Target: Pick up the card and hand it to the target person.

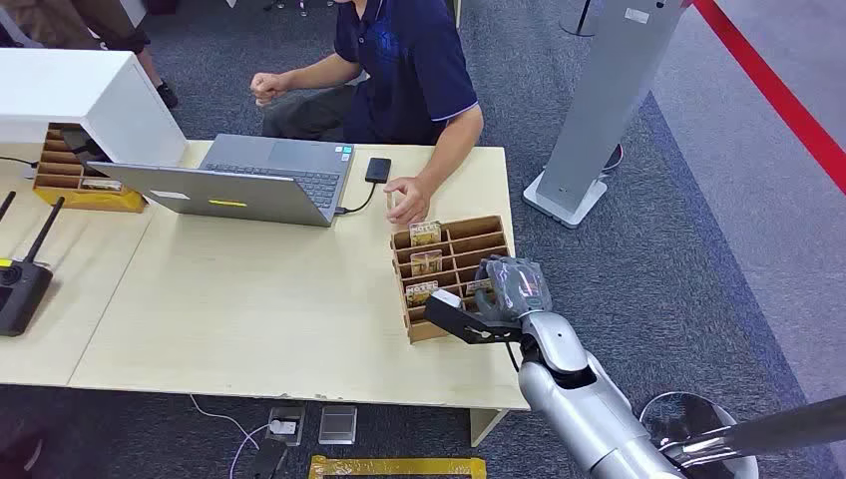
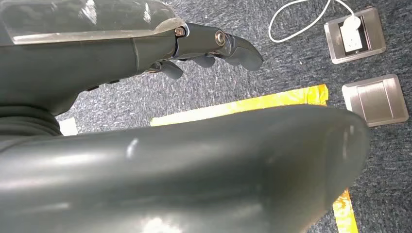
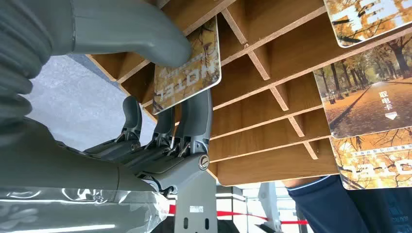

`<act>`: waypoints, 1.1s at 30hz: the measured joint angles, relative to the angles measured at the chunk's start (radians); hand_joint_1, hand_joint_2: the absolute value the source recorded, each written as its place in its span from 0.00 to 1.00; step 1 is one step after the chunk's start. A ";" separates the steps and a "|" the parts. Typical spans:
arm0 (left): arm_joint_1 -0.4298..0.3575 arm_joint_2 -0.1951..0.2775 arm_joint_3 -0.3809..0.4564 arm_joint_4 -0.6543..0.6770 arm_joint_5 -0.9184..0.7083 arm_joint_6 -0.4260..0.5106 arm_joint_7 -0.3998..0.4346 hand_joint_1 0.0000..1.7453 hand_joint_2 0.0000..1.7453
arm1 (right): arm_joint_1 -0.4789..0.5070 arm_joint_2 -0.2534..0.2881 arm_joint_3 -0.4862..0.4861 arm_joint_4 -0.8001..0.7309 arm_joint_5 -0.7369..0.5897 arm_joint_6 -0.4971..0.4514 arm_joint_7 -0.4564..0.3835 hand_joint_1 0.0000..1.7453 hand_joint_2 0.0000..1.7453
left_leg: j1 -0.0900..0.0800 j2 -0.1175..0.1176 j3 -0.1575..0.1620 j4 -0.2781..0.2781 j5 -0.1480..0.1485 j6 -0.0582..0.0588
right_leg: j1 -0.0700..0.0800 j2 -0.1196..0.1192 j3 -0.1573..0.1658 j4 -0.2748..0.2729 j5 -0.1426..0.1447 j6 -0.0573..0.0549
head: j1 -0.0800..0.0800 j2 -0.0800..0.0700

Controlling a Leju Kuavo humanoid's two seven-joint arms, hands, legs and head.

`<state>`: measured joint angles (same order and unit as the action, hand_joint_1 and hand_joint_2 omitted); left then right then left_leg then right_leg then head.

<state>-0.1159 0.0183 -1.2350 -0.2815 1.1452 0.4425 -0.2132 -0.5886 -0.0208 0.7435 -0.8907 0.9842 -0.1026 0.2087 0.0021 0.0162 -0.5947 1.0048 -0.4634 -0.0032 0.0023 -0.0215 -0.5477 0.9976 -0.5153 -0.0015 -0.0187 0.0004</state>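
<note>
A wooden card rack [image 1: 469, 238] with slots stands on the table's right side, with yellow hotel cards [image 1: 425, 233] upright in its left column. My right hand [image 1: 504, 289] is at the rack's near right slots. In the right wrist view it pinches one hotel card [image 3: 187, 68] between thumb [image 3: 145, 36] and fingers [image 3: 197, 121], the card still at the rack [image 3: 272, 102]. A person in a dark blue shirt [image 1: 409, 60] sits across the table, one hand [image 1: 407, 197] resting beside the rack. My left hand [image 2: 214, 46] hangs over the carpet, fingers slightly curled, holding nothing.
An open laptop [image 1: 249, 180] and a black phone [image 1: 378, 169] lie on the table [image 1: 249, 299]. A second card rack [image 1: 75, 180] and white box sit far left, a black remote controller at the left edge. A grey stand [image 1: 599, 110] is on the right floor.
</note>
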 joint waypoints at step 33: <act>0.000 0.000 0.000 0.000 -0.007 -0.003 0.000 0.00 0.00 | 0.006 -0.002 0.000 -0.026 0.021 0.024 0.007 0.76 1.00 | 0.000 0.000 0.000 0.000 0.000 0.000 | 0.000 0.000 0.000 0.000 0.000 0.000 | 0.000 0.000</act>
<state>-0.1159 0.0183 -1.2349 -0.2815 1.1379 0.4398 -0.2137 -0.5825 -0.0232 0.7435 -0.9167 1.0048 -0.0785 0.2153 0.0021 0.0162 -0.5944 1.0048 -0.4634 -0.0032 0.0023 -0.0214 -0.5476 0.9976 -0.5153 -0.0015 -0.0188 0.0005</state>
